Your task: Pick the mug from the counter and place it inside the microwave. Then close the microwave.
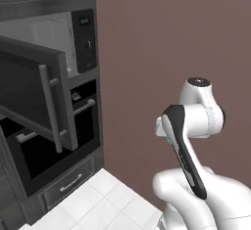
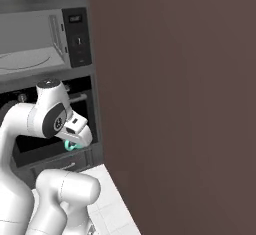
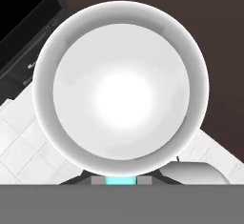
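The mug (image 3: 121, 85) is in the jaws: in the hand view its white inside is seen from above, very close, with a small teal strip of its wall at the bottom edge between the tips. So the jaws are narrow and closed on the mug. In the right base view a bit of teal shows under the hand, at the gripper (image 2: 75, 146), which hangs low in front of the oven (image 2: 50, 129).

The microwave (image 1: 49, 43) is above the oven. Its door (image 1: 37, 97) stands open, swung out with the bar handle toward the camera. In the right base view the light inside with the round turntable (image 2: 25, 59) has nothing on it.

I judge that the picking is done, because the mug is off the desk and carried. What is left: to lift the mug to the opening, set it on the turntable, let it go, draw the arm out, and then push the door shut. The mug is well below the opening now.
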Controlling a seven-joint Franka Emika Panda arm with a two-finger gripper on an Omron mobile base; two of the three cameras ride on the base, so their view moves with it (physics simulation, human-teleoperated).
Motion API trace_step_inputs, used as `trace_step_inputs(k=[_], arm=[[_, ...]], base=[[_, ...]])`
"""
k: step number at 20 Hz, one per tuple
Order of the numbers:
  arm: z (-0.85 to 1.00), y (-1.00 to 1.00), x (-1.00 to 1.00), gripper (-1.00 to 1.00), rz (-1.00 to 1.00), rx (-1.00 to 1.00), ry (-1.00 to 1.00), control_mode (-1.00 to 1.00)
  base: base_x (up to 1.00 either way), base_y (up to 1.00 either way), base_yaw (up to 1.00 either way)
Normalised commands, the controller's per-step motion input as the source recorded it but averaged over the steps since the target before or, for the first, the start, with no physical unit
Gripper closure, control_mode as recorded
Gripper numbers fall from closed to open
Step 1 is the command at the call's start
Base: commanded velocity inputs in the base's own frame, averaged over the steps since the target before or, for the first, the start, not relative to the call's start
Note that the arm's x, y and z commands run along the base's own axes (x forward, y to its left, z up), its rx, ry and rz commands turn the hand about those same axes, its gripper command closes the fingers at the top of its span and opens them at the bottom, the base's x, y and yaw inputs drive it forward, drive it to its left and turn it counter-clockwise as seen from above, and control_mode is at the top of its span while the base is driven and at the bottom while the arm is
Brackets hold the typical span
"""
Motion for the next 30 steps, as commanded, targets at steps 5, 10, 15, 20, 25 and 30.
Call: trace_step_inputs(k=[5,10,15,20,25,30], arm=[[0.00,0.00,0.00,1.00,0.00,0.00,0.00,1.00],[0.00,0.00,0.00,1.00,0.00,0.00,0.00,1.00],[0.00,0.00,0.00,1.00,0.00,0.00,0.00,1.00],[0.00,0.00,0.00,1.00,0.00,0.00,0.00,1.00],[0.00,0.00,0.00,1.00,0.00,0.00,0.00,1.00],[0.00,0.00,0.00,1.00,0.00,0.00,0.00,1.00]], base=[[0.51,-0.01,0.41],[0.36,0.00,0.42],[0.52,-0.13,0.40],[0.62,-0.12,0.39],[0.42,-0.17,0.33],[0.40,-0.41,0.29]])
